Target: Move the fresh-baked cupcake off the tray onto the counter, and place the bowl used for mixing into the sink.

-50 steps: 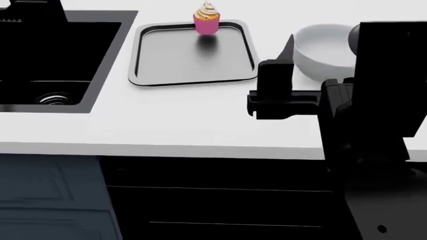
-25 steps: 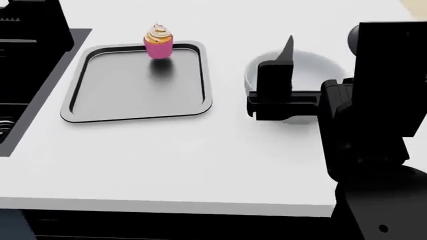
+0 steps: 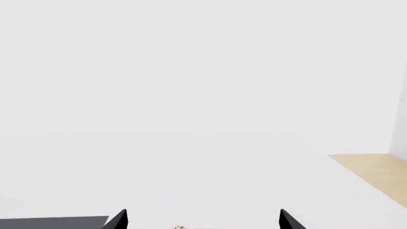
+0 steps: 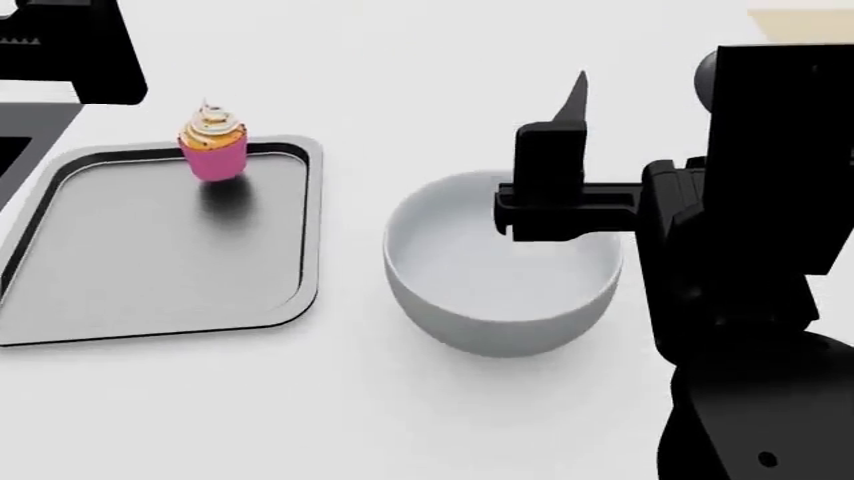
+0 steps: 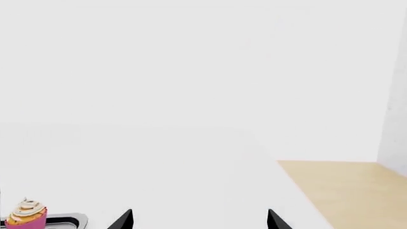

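Note:
The cupcake [image 4: 214, 146], pink wrapper and white frosting, stands at the far edge of the silver-grey tray [image 4: 160, 300] on the white counter [image 4: 334, 420]. Right of the tray sits the pale bowl [image 4: 497, 268]. My right gripper [image 4: 577, 100] hangs open over the bowl's far rim, holding nothing. In the right wrist view the right gripper [image 5: 198, 220] is wide open, with the cupcake [image 5: 25, 217] and the tray's rim [image 5: 70, 220] off to one side. My left gripper [image 3: 202, 220] is open and empty; its arm [image 4: 67, 50] is behind the tray's far left. The sink is just a dark sliver [image 4: 8, 150].
A pale wooden surface [image 4: 801, 25] lies beyond the counter's far right corner, and it also shows in both wrist views as a tan patch [image 5: 343, 191]. A white wall stands behind the counter. A dark grey strip [image 3: 54, 222] lies beside the left fingers.
The head view has swung right and closer: tray, cupcake and bowl slid left and down in it, and the sink nearly left the picture. The bowl now lies under the right gripper.

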Tool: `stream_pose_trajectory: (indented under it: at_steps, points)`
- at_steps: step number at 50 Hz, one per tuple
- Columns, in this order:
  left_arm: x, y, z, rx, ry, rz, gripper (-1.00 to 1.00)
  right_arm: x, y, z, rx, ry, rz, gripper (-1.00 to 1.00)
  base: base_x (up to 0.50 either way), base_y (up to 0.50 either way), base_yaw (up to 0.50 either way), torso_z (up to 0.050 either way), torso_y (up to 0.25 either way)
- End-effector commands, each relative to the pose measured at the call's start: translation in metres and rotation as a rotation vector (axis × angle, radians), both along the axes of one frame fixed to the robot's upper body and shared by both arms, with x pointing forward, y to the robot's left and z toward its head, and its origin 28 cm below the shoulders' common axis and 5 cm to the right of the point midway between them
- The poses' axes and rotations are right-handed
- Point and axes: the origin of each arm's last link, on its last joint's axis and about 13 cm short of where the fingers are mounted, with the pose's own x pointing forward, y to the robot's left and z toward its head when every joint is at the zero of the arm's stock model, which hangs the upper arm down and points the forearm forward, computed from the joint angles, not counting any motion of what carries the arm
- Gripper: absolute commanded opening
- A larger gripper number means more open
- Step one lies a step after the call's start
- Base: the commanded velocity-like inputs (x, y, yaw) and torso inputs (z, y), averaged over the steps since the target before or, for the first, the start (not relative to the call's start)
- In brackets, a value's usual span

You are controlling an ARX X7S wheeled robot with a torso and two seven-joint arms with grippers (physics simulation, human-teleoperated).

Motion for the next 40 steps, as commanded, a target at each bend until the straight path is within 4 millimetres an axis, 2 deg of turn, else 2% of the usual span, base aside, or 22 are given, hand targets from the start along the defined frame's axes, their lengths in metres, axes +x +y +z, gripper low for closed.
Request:
stream_pose_trajectory:
  at_steps: [1,33,40]
  points:
    - [0.0007,0.0018,-0.0005,0.001,-0.001,0.007,1.0,0.0003,0.0003,-0.0002,-0.006,-0.001,-0.004,1.0,0.43,-0.09,0.0,0.0,0.0]
    - [0.0007,0.0002,-0.0013,0.005,0.002,0.001,1.0,0.0005,-0.0005,-0.0017,-0.007,0.0,0.0,1.0,0.44,0.0,0.0,0.0,0.001]
    - [0.0023,0.0004,-0.0057,0.009,0.046,-0.004,1.0,0.0002,-0.0005,-0.0031,-0.005,0.006,0.004,1.0,0.0,0.0,0.0,0.0,0.002]
